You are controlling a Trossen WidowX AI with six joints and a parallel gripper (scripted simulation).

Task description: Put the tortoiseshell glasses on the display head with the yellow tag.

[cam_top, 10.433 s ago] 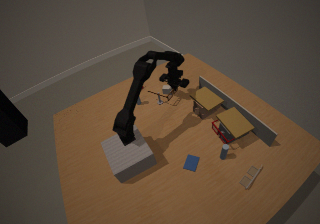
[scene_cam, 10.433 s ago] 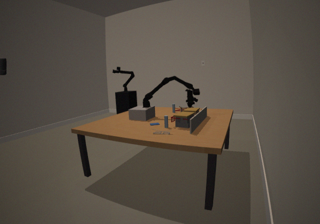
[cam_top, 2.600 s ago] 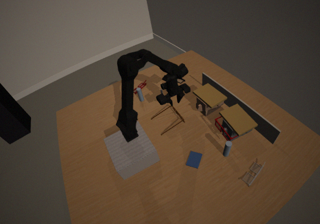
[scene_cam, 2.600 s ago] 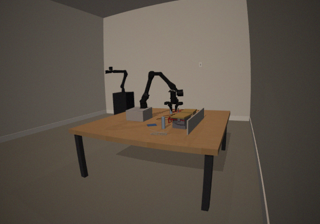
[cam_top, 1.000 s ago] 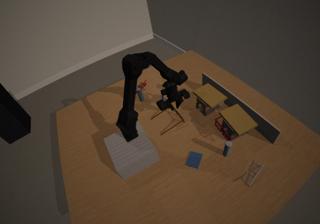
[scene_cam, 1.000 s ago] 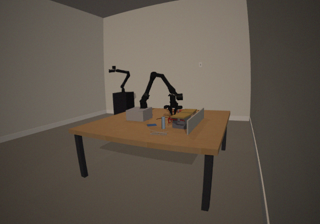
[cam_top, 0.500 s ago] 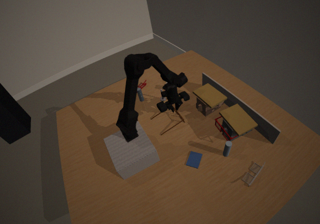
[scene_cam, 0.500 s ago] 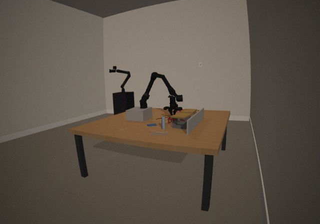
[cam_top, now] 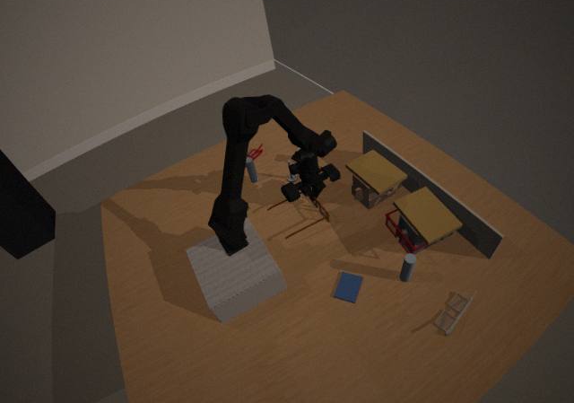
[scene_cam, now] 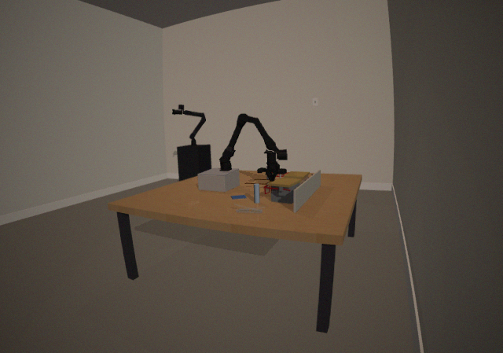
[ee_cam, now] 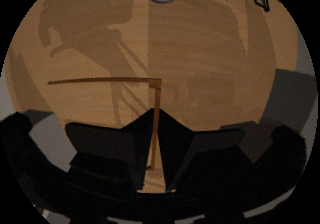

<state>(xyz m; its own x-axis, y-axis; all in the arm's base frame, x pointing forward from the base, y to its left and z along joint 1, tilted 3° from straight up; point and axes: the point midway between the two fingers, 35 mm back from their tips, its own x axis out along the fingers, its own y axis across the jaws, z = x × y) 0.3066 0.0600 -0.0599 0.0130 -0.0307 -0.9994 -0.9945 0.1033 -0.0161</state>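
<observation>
We have the tortoiseshell glasses (cam_top: 328, 216) (scene_cam: 255, 183) (ee_cam: 155, 84) pinched at their front in the gripper (cam_top: 316, 197) (scene_cam: 272, 178) (ee_cam: 155, 112), fingers pressed nearly together, above the middle of the table (cam_top: 278, 338) (scene_cam: 195, 211) (ee_cam: 205, 49). Two tan boards (cam_top: 376, 171) (cam_top: 427, 214) (scene_cam: 298, 174) (scene_cam: 285, 182) roof the display heads (cam_top: 363, 196) (cam_top: 407, 232), leaving little of them showing; we can't make out the yellow tag. Red glasses (cam_top: 393, 226) (scene_cam: 266, 189) sit at one head. A long panel (cam_top: 430, 189) (scene_cam: 307, 190) stands behind both, along the table edge opposite our base block (cam_top: 250, 292) (scene_cam: 217, 182). Toward a side edge are a grey-blue cylinder (cam_top: 406, 267) (scene_cam: 256, 193), pale glasses (cam_top: 456, 319) (scene_cam: 249, 211) and a blue mat (cam_top: 348, 287) (scene_cam: 238, 196).
</observation>
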